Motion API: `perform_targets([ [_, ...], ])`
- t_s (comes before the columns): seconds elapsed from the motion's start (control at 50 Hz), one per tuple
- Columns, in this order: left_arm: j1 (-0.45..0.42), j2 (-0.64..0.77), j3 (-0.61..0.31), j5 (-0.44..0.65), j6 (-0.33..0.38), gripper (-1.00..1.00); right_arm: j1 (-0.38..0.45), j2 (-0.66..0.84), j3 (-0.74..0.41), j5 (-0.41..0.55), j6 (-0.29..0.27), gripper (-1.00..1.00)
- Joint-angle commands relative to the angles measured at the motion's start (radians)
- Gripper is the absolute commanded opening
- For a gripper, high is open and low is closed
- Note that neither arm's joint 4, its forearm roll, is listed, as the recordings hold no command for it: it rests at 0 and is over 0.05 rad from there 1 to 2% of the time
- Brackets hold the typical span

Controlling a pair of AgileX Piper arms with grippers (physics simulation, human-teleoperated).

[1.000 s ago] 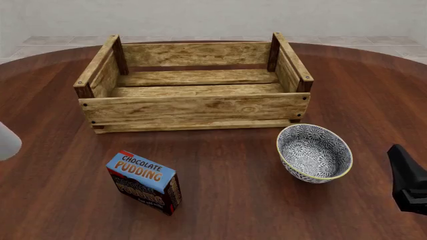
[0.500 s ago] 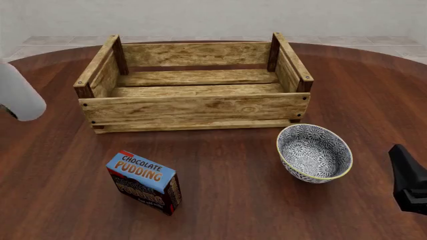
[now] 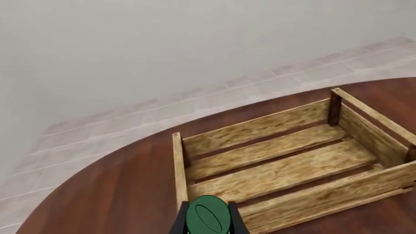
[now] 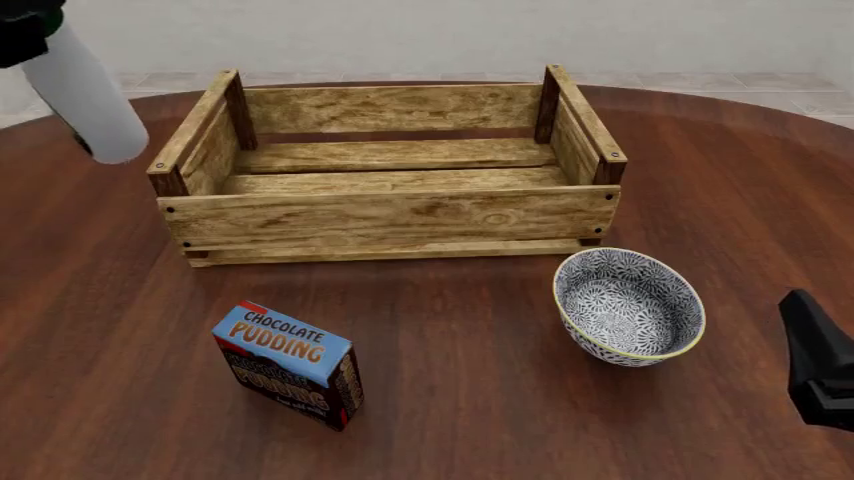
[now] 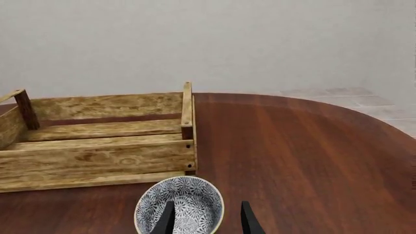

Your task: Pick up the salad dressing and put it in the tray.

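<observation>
Wood table, salad dressing aloft

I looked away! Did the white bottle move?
Yes. The slim white salad dressing bottle rose and shifted right, closer to the light-wood slatted crate's left corner.

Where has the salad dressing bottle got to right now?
In the front view the salad dressing hangs tilted in the air at the far left, held by the left gripper, just left of the tray and clear of the table.
</observation>
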Motion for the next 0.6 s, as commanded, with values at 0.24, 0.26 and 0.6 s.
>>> perform_targets([
  [0.24, -0.070, 0.187, -0.163, -0.039, 0.016, -1.00, 0.004, 0.017, 0.000, -0.016, 0.002, 1.00],
  [0.26, -0.071, 0.195, -0.170, -0.040, 0.016, -1.00, 0.005, 0.018, 0.000, -0.017, 0.002, 1.00],
  [0.6, -0.117, 0.392, -0.290, -0.100, 0.026, -1.00, 0.003, -0.002, 0.000, -0.001, 0.009, 1.00],
])
